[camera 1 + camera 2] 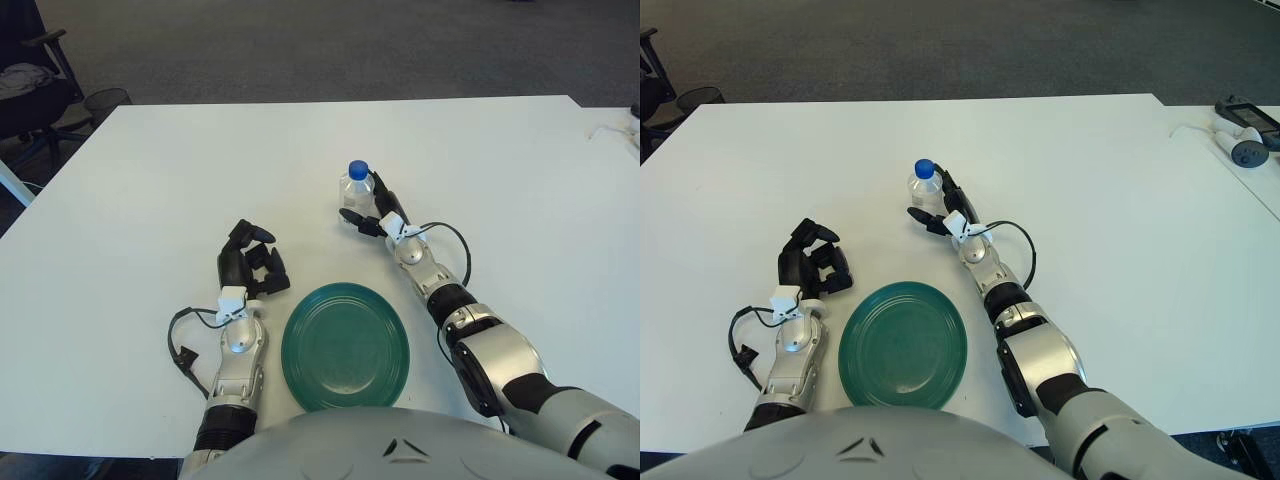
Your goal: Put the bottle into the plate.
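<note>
A: Where is the bottle [356, 187] noted?

B: Upright near the table [150, 180] centre, farther from the near edge than the green plate [345, 346]. It is touched low on the body by the right hand [374, 212], fingers still open beside it.

A: Handling?

B: Judged light, thin-walled, smooth, so easily squashed or tipped. A mid-body hold is advised. The left hand [252, 268], left of the plate, is curled on nothing.

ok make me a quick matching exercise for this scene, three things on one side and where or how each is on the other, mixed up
Things:
1. bottle
2. plate
3. left hand

States:
A. lying bare on the table near the robot
B. fingers curled, holding nothing, left of the plate
C. upright with a blue cap, beside the open right hand

Pairs: 1-C, 2-A, 3-B
</note>
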{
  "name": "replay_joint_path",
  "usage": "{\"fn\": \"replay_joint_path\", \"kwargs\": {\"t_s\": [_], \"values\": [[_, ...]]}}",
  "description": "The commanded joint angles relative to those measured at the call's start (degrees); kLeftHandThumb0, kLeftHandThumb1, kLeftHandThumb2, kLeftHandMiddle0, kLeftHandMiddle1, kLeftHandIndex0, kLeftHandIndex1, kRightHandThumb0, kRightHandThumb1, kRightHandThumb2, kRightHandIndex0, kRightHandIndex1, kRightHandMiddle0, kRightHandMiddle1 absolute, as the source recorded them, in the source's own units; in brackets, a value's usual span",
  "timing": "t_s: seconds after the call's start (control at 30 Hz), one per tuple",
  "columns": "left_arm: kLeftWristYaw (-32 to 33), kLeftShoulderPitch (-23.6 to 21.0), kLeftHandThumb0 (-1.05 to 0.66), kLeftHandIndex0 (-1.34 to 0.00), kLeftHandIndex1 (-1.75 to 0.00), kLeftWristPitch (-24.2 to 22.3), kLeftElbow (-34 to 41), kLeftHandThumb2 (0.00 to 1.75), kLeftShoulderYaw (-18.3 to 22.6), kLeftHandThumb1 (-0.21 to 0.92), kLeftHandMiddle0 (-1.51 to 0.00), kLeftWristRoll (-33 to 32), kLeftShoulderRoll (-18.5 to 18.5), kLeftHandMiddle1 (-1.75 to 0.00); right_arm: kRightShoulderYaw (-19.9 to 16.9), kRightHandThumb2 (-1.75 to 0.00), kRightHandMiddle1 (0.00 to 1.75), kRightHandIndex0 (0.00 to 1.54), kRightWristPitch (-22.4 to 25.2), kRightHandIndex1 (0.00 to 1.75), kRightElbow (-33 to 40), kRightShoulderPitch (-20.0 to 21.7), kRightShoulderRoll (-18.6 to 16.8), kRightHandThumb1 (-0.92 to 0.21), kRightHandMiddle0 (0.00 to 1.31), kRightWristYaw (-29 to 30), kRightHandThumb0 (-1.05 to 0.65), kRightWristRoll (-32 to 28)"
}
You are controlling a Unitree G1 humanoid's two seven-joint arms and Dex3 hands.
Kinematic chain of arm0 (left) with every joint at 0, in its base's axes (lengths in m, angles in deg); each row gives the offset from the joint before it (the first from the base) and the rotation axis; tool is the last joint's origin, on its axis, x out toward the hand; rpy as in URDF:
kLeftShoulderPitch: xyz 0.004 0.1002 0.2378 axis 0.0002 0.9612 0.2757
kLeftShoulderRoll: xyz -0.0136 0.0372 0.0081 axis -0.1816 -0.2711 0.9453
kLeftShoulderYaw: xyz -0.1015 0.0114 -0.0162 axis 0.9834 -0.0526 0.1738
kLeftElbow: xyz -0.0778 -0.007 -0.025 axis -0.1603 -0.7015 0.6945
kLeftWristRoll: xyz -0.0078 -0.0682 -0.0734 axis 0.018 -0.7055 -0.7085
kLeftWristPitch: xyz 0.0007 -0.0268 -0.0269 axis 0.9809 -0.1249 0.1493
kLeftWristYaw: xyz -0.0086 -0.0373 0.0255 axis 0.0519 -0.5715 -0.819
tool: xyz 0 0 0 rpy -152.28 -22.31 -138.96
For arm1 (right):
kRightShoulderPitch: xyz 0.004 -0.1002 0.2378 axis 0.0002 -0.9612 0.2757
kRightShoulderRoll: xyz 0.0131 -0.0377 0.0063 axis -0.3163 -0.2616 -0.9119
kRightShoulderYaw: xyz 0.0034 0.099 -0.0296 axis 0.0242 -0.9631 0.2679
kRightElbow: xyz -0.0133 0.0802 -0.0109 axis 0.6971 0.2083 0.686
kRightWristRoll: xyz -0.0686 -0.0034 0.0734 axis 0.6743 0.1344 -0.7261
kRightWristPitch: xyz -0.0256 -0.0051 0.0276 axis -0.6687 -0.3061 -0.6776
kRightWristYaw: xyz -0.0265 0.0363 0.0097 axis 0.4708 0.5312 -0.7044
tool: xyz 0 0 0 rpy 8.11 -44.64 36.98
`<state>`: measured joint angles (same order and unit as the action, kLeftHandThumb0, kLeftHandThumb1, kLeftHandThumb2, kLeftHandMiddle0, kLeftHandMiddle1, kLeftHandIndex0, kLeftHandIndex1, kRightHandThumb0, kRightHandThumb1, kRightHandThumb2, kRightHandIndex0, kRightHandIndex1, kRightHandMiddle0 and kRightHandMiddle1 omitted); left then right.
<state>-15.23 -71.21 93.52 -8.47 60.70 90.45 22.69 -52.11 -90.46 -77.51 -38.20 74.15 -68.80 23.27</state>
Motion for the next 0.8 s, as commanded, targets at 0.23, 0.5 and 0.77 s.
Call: {"fn": "replay_joint_path", "kwargs": {"t_s": [0.23,0.5,0.77], "values": [[0.0,0.69,-0.58,-0.82,-1.75,-0.28,-2.83,1.63,0.52,0.06,-1.35,-0.91,2.11,-1.75,-5.74,-0.71,1.66,0.8,-0.57,1.65,-3.6,0.98,-3.44,-0.47,0.59,5.36,-0.62,-4.92],[-0.12,0.71,-0.59,-0.83,-1.75,0.46,-3.18,1.63,0.6,0.06,-1.35,-1.03,2.07,-1.75,-10.55,-1.25,1.74,1.11,-0.66,1.74,-4.6,0.91,-6.12,-0.23,0.86,4.81,-0.14,-10.27],[-0.54,0.51,-0.59,-0.83,-1.75,-0.12,-3.36,1.64,0.83,0.06,-1.36,-1.67,1.87,-1.75,-13.37,-1.4,1.75,1.27,-1.11,1.75,-4.44,0.55,-7.56,-0.22,1.04,2.56,-0.06,-14.0]]}}
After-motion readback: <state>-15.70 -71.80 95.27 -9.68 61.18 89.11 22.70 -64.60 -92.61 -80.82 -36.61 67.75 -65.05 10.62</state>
